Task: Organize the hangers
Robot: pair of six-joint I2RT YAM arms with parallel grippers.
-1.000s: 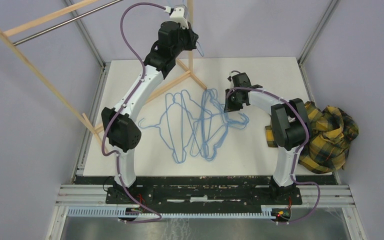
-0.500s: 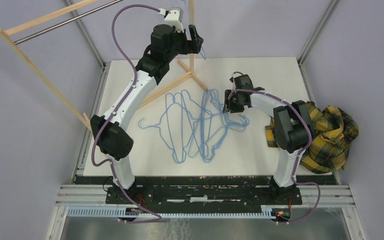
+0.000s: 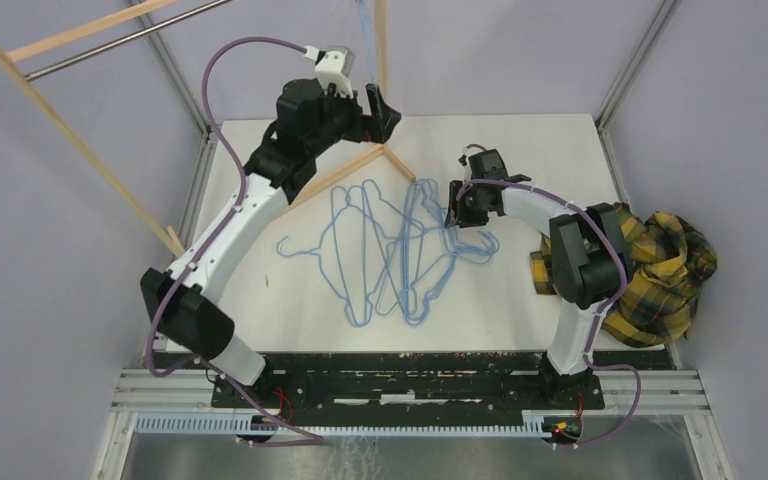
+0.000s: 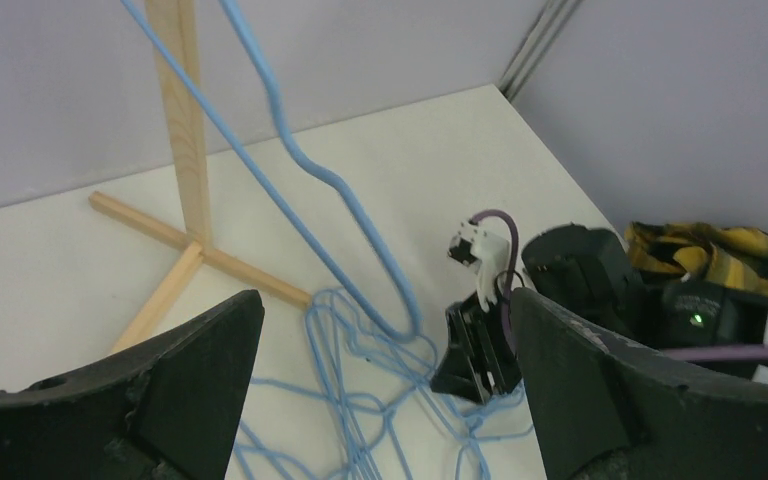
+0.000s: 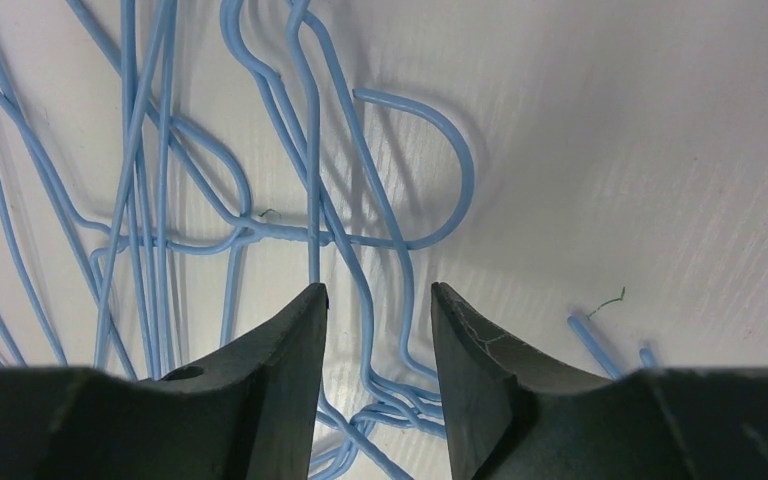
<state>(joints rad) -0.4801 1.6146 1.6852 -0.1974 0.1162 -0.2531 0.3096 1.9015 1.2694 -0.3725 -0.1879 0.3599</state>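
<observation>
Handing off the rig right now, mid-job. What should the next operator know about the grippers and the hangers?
Left gripper: fingers wide open, raised beside the rack post, holding nothing.
Right gripper: fingers open, low over the pile on the table, several wires between them, not clamped.
Hangers: one hanger dangles by the post, its hook out of view; the rest lie tangled on the table.
Done: apparently one hung.
Left: the whole pile.

- Plain lilac walls point(image 3: 50, 300) enclose the white table point(image 3: 560, 150) on three sides.
- A wooden rack point(image 3: 80, 145) with a metal rod point(image 3: 110, 43) stands across its far-left corner.
</observation>
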